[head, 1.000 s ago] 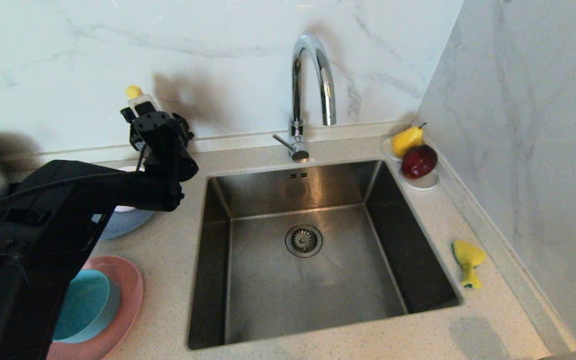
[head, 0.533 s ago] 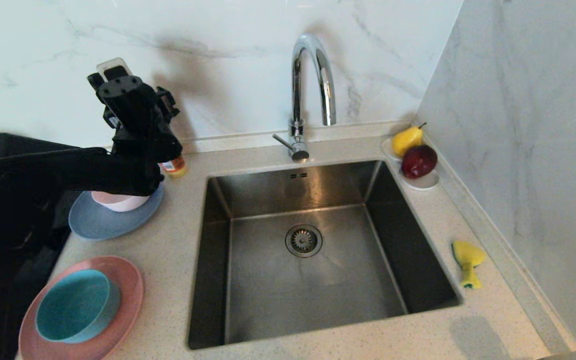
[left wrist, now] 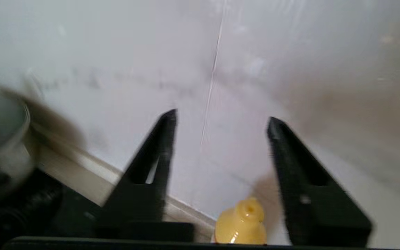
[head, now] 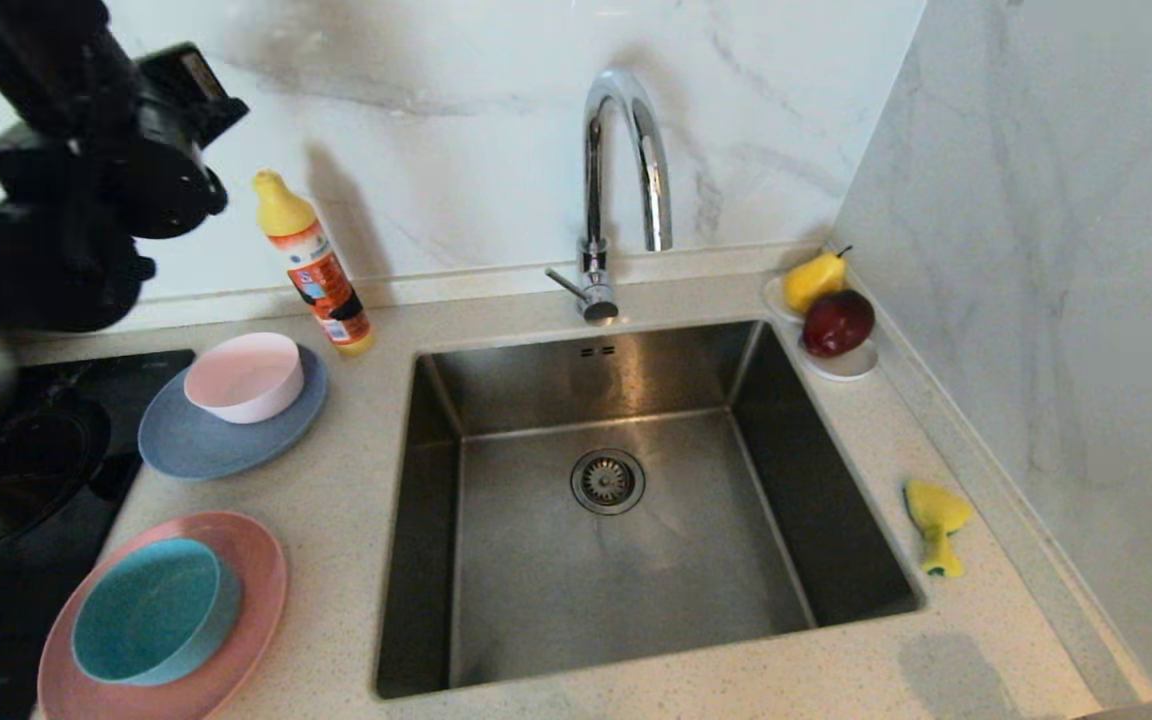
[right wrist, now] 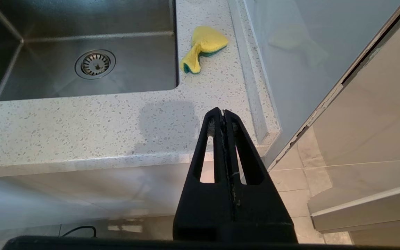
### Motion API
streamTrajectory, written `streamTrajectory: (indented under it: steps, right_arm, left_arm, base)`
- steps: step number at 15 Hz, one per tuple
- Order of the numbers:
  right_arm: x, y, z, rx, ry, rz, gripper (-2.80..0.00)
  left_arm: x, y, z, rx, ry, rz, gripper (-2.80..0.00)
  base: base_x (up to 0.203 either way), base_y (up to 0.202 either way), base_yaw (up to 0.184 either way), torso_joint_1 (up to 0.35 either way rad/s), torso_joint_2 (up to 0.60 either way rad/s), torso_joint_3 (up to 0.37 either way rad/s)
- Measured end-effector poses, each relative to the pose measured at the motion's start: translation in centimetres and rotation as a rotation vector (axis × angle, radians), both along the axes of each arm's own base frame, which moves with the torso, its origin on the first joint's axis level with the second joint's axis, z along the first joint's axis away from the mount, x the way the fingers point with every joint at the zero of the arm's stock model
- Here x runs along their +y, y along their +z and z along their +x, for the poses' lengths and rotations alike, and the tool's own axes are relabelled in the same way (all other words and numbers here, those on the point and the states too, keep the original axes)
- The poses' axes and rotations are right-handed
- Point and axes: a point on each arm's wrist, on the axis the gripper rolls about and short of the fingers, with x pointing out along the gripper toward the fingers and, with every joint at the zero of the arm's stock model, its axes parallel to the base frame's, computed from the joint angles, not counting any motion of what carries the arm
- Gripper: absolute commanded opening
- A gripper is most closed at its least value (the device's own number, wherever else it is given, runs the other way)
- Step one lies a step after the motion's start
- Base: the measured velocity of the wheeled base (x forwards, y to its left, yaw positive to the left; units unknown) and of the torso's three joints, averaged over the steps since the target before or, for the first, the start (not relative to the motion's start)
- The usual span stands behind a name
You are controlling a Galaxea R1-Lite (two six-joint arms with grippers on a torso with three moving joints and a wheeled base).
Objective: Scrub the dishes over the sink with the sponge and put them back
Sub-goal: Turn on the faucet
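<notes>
Jaws apart and empty, the left gripper (left wrist: 221,118) hangs high, far left; it should descend squarely over the small pale pink bowl (head: 244,376), clearing the orange bottle (head: 314,264).

Left gripper (left wrist: 221,119) raised, fingers (left wrist: 165,125) apart, right gripper (right wrist: 223,113) closed, low

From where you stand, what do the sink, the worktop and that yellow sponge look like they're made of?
The sink looks like brushed stainless steel: grey, with a dull sheen and soft reflections. The worktop seems speckled stone or a composite: pale, with fine flecks. The sponge looks like soft foam, crumpled, with a green scouring side.
</notes>
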Motion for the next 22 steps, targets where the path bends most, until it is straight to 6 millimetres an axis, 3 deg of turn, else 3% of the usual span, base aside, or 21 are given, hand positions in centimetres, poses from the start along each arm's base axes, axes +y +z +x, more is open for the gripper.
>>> streamTrajectory:
  steps: [3,6,8,11,13,15,22]
  right_arm:
    - [0.0,0.0,0.0,0.0,0.0,0.0,-2.8]
    - [0.0,0.0,0.0,0.0,0.0,0.0,-2.8]
    - [0.0,0.0,0.0,0.0,0.0,0.0,-2.8]
    - [0.0,0.0,0.0,0.0,0.0,0.0,-2.8]
    - [0.0,0.0,0.0,0.0,0.0,0.0,-2.8]
    - [0.0,0.0,0.0,0.0,0.0,0.0,-2.8]
    - [0.0,0.0,0.0,0.0,0.0,0.0,-2.8]
  left_arm:
    - [0.7,2.5,-4.7,0.043,-0.075,0.041,-2.8]
    - [1.0,3.0,-7.4,0.089,-0.14,0.07,-2.8]
    - [1.4,3.2,-10.6,0.128,-0.212,0.089,-2.8]
    - [1.2,-0.1,-14.5,0.298,-0.494,0.08,-2.8]
    - [0.7,-1.2,-15.4,0.372,-0.726,0.034,-2.8]
    - [-0.1,-1.5,-14.2,0.417,-0.909,0.004,-2.8]
    - [-5.2,-2.9,-4.7,0.457,-1.126,-0.098,-2.8]
  base:
    - [0.0,0.0,0.0,0.0,0.0,0.0]
    - [0.0,0.0,0.0,0.0,0.0,0.0]
    - [0.0,0.0,0.0,0.0,0.0,0.0]
    - [0.0,0.0,0.0,0.0,0.0,0.0]
    - [0.0,0.0,0.0,0.0,0.0,0.0]
    - [0.0,0.0,0.0,0.0,0.0,0.0]
    - [0.0,0.0,0.0,0.0,0.0,0.0]
